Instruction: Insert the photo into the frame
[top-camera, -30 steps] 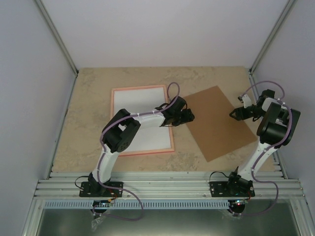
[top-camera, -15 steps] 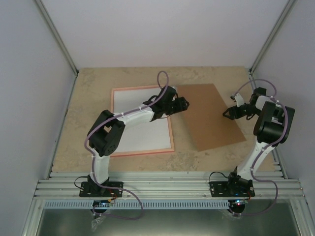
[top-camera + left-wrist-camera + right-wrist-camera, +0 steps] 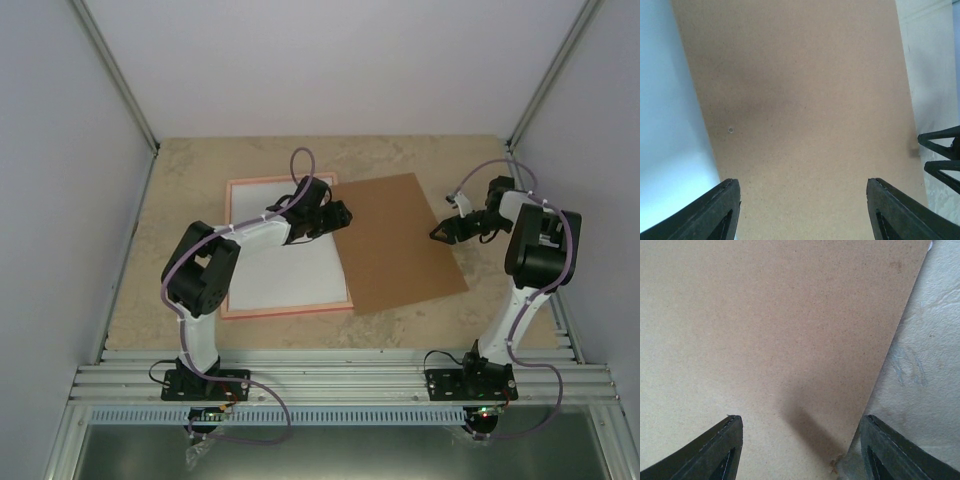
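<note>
- The left fingers (image 3: 715, 215) are spread wide with nothing between them; they hang over the brown board (image 3: 395, 245) just inside its left edge
- In the left wrist view the board fills the gap between the two tips, with the white sheet (image 3: 670, 125) showing to one side of it and bare table (image 3: 935, 75) to the other
- The right fingers (image 3: 715, 450) are also parted and hold nothing; they sit at the board's right edge, pointing inward across it, and they show as dark tips at the side of the left wrist view
- In the right wrist view the board's edge runs on a slant just inside one tip, with table beyond it
- The frame (image 3: 290, 309) lies flat on the left half of the table, pink rim up, with the white sheet filling its opening
- The left fingers are above the frame's far right part; the right fingers are well apart from it, the board's whole width away
- The board lies tilted and overlaps the frame's right rail, with its near left corner at the frame's near right corner
- Open table remains behind both pieces, left of the frame, along the near edge, and right of the board up to the side wall (image 3: 600, 120)
</note>
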`<state>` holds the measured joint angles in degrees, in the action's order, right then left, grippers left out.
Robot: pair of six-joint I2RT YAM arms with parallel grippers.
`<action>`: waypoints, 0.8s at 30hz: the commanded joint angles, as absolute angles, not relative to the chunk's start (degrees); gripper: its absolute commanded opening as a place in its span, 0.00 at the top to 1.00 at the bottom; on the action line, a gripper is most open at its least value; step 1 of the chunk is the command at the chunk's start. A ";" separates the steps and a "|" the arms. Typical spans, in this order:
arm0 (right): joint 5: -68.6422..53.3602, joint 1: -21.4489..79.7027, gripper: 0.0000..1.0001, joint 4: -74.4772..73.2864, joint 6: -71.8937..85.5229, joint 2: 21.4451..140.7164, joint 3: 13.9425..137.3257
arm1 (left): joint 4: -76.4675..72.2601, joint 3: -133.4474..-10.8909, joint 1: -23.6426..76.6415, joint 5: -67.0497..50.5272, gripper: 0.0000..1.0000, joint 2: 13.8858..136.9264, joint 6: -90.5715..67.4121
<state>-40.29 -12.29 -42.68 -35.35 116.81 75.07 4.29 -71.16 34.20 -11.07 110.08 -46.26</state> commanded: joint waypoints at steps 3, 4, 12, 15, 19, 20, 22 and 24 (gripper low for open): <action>-37.12 -12.04 0.35 -46.05 -33.15 119.25 73.17 | 4.29 -70.02 33.62 -12.01 0.29 109.78 -46.14; -36.95 -12.17 0.35 -45.98 -33.14 119.06 73.01 | 4.58 -70.00 33.44 -11.81 0.30 109.92 -46.47; -36.65 -12.22 0.35 -45.38 -33.22 118.61 72.35 | 3.98 -69.97 32.99 -11.91 0.31 111.55 -47.58; -36.65 -12.29 0.36 -45.18 -33.08 118.70 72.25 | 4.17 -70.55 33.00 -13.08 0.32 112.82 -48.26; -36.58 -12.25 0.36 -45.07 -33.22 118.74 71.99 | 4.15 -71.27 33.00 -13.63 0.33 114.08 -48.93; -36.64 -12.24 0.36 -44.98 -33.22 118.74 71.98 | 4.32 -71.34 32.96 -13.84 0.33 114.42 -49.17; -36.74 -12.27 0.36 -44.96 -33.22 118.84 71.92 | 4.18 -71.38 32.97 -14.25 0.34 114.84 -49.52; -36.78 -12.29 0.36 -44.81 -33.22 118.83 71.98 | 3.85 -71.59 32.99 -14.89 0.35 115.04 -49.73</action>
<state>-40.62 -12.51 -41.80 -34.41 116.73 74.54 4.36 -70.11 33.08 -13.13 114.04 -48.53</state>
